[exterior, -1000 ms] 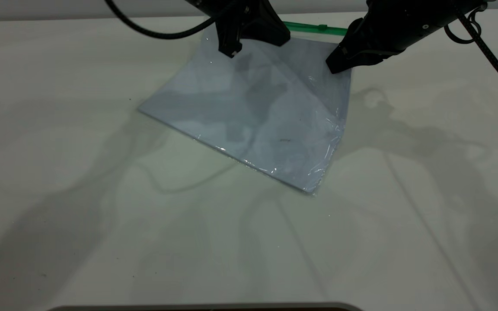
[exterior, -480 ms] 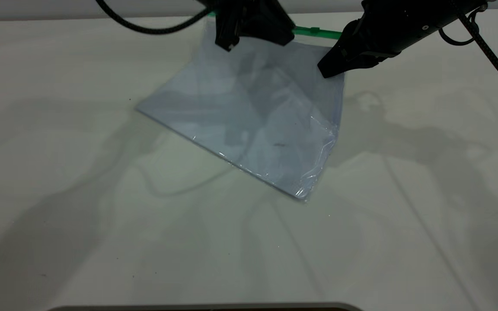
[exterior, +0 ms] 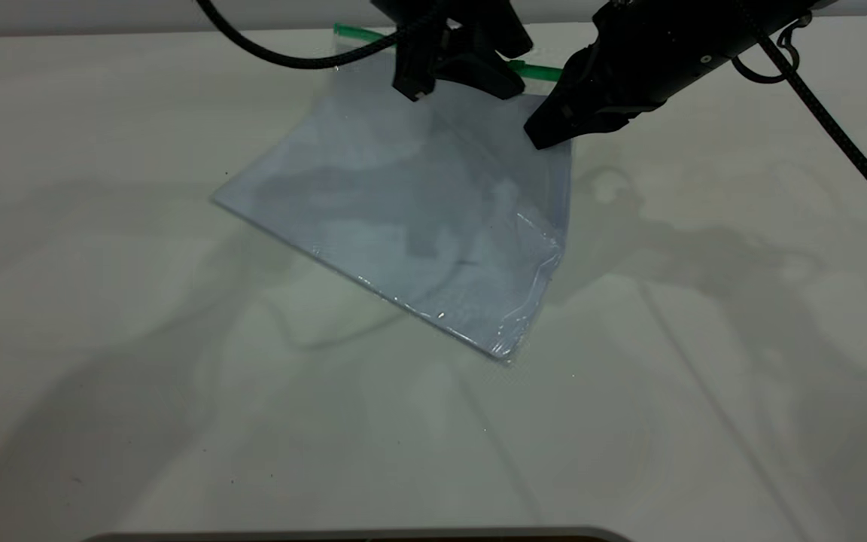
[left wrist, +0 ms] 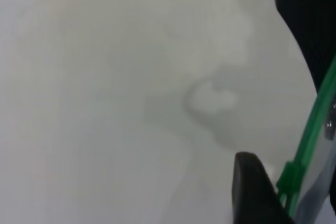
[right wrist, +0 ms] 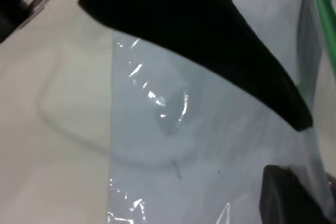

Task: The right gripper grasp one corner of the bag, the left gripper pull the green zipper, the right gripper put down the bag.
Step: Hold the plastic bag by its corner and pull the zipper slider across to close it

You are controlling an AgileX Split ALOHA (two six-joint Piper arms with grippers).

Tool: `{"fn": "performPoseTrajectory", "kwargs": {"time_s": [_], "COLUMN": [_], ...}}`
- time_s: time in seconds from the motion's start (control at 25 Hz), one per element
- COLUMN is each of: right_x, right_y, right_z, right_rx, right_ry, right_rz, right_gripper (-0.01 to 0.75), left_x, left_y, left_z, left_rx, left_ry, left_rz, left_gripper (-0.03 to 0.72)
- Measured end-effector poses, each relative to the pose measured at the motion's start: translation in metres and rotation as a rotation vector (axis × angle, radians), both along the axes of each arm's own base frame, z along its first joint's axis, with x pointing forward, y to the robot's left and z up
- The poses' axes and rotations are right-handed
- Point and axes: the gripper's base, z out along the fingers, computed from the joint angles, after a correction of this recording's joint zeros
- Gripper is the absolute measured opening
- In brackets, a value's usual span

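Note:
The bag (exterior: 403, 226) is a clear pouch with white sheets inside. Its far edge is raised and its near corner rests on the table. The green zipper (exterior: 539, 71) runs along that raised edge. My right gripper (exterior: 543, 137) is shut on the bag's corner at the right end of the strip, covering it. In the right wrist view the plastic (right wrist: 173, 156) passes between the right gripper (right wrist: 299, 148) fingers. My left gripper (exterior: 452, 86) stands open astride the strip. In the left wrist view the slider tab (left wrist: 289, 176) lies beside one finger (left wrist: 252, 192).
The white table (exterior: 177, 421) spreads wide in front of and to both sides of the bag. A black cable (exterior: 283, 56) hangs from the left arm and another (exterior: 840, 143) from the right. A dark rim (exterior: 358, 536) lines the near edge.
The right gripper has carried the bag's corner to the left and slightly down. The whole bag shifted left. The strip's left end now shows past the left gripper, and the two grippers are closer together.

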Motion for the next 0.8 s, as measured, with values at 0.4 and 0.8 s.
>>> {"fn": "performPoseTrajectory", "kwargs": {"time_s": [0.4,0.8], "right_x": [0.0005,0.0014], "right_y": [-0.0013,-0.0022], "right_z": [-0.001,-0.0011], "right_rx": [-0.011,-0.011], "right_ry": [-0.003,-0.001], "right_rz": [-0.007,-0.026], "right_gripper": [0.036,0.036], "left_x": [-0.0016,-0.0006], "left_y": [-0.0066,-0.0053], "left_z": [-0.0074,-0.0097], "left_rx": [0.01,0.013], "left_ry": [-0.011,-0.011], "left_rz": [0.009,0.016], "left_gripper": [0.336,0.056]}}
